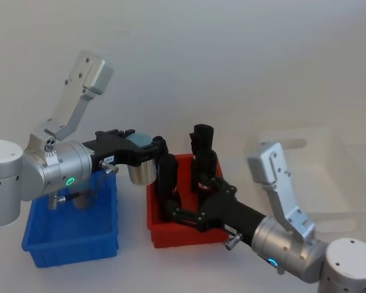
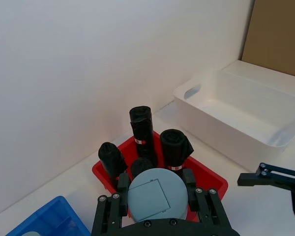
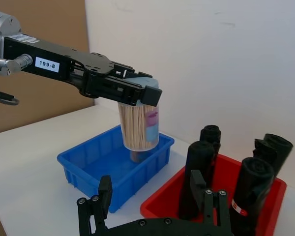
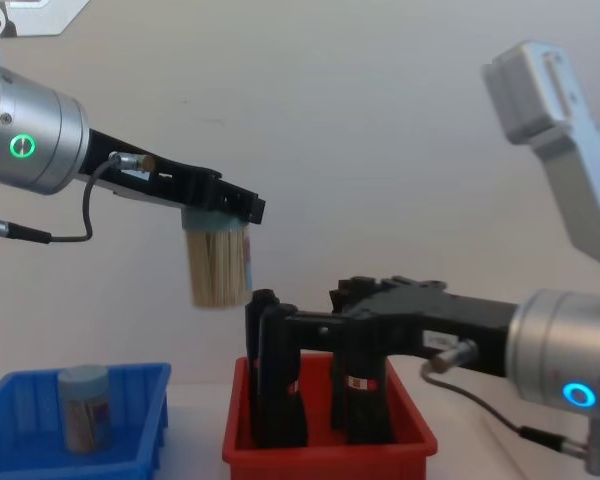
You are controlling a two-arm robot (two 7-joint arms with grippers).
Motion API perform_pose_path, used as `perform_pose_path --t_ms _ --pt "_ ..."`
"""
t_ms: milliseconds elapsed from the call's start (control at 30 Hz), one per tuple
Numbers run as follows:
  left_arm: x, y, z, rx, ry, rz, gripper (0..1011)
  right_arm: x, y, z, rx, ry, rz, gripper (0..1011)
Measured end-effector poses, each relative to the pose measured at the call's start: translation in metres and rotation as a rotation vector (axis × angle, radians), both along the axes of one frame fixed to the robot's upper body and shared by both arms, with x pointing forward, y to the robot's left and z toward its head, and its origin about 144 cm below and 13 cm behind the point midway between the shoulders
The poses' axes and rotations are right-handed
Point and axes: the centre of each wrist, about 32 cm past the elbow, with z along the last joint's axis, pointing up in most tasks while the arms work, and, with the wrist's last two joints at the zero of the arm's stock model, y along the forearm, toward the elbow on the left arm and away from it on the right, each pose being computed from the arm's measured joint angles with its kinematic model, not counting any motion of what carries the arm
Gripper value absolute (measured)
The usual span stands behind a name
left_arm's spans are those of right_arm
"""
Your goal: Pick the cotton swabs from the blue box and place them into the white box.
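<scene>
My left gripper (image 1: 143, 149) is shut on one tub of cotton swabs (image 1: 142, 168) and holds it in the air, lid up, between the blue box (image 1: 73, 244) and the red bin. The chest view shows that tub (image 4: 217, 265) hanging well above both bins. A second tub (image 4: 85, 405) stands in the blue box (image 4: 130, 375). The white box (image 2: 206, 81) lies beyond the red bin, to the right. My right gripper (image 1: 192, 198) is open, low over the red bin's front. In its own wrist view the fingers (image 3: 103, 196) stand wide apart.
A red bin (image 1: 183, 235) with several upright black rolls (image 2: 142, 128) sits between the blue box and the white box (image 1: 329, 177). My right arm reaches across the red bin from the lower right. A wall runs close behind the bins.
</scene>
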Motion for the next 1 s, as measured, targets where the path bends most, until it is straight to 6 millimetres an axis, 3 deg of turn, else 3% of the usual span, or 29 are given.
perform_pose_path --t_ms 433,1000 --pt "0.0 0.0 0.0 0.0 0.0 -0.001 666 0.028 0.035 0.005 -0.007 0.007 0.039 1001" --pt "0.0 0.0 0.0 0.0 0.0 -0.001 668 0.049 0.057 0.012 -0.006 0.01 0.044 1001"
